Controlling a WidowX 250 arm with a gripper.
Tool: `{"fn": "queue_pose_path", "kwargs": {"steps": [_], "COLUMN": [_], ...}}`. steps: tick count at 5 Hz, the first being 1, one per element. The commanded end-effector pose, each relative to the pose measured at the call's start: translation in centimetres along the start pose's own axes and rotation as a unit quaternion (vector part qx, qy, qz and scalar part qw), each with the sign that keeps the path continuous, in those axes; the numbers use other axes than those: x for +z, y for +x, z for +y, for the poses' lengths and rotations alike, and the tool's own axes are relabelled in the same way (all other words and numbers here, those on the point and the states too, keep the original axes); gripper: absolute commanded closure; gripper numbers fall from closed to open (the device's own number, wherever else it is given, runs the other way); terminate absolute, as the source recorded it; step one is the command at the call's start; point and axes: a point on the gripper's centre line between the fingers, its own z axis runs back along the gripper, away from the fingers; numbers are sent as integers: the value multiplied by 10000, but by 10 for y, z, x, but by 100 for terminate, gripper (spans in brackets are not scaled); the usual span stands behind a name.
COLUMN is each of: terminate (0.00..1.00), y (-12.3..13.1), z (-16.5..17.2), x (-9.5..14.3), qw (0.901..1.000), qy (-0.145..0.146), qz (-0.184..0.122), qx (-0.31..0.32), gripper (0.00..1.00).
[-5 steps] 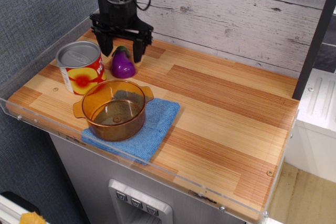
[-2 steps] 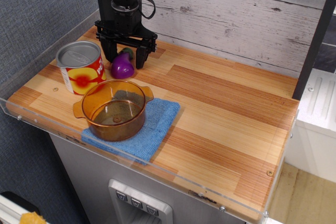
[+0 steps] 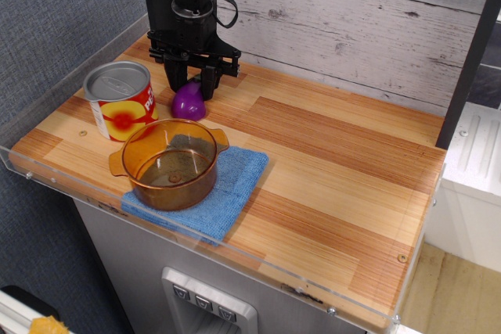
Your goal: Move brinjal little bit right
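Note:
The brinjal (image 3: 188,105) is a small glossy purple toy eggplant on the wooden tabletop at the back left, just right of the red-and-yellow can (image 3: 121,101). Its green stem cap is hidden behind the gripper. My black gripper (image 3: 192,84) has come down from above over the brinjal's top. Its two fingers stand close on either side of the upper part and are closed on it. The brinjal's lower body rests on the table.
An amber glass pot (image 3: 167,163) sits on a blue cloth (image 3: 225,193) in front of the brinjal. A clear acrylic rim (image 3: 47,84) runs along the table's front and right edges. A grey plank wall (image 3: 352,29) stands behind. Bare wood (image 3: 344,162) lies to the right.
The gripper has lowered over the brinjal and its fingers have closed from wide apart to tight on the brinjal's top. The brinjal has shifted slightly right.

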Motion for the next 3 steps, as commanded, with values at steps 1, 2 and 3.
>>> {"fn": "queue_pose_path", "kwargs": {"steps": [1, 2, 3], "terminate": [0, 0, 0], "y": [11, 15, 16], "z": [-6, -12, -22], "x": [41, 61, 78], "qw": [9984, 9974, 9960], "qy": [-20, -33, -90], "qz": [-546, -716, -878], "qx": [-108, -115, -128], "gripper": [100, 100, 100]}}
